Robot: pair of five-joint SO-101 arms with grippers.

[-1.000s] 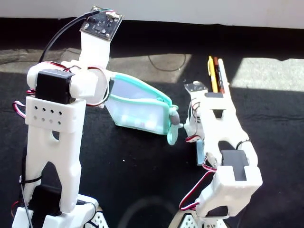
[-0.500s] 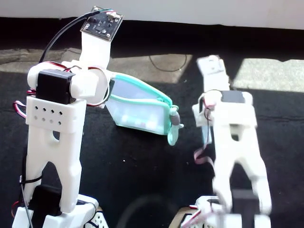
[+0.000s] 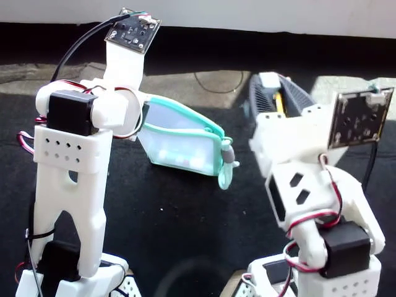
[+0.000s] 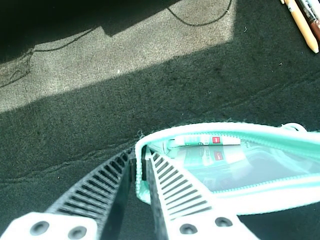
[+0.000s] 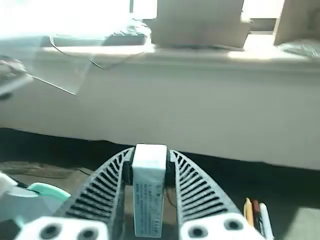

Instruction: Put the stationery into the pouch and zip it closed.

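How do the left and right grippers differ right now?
Load: the left gripper pinches the teal end of the open pouch; the right gripper clamps a white block.
Aim: the left gripper points down at the dark mat; the right gripper points out toward the white wall.
Shared: both are shut on something.

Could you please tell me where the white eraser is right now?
The white eraser is held in the right gripper, between its jaws, to the right of the pouch in the high view, near the pens.
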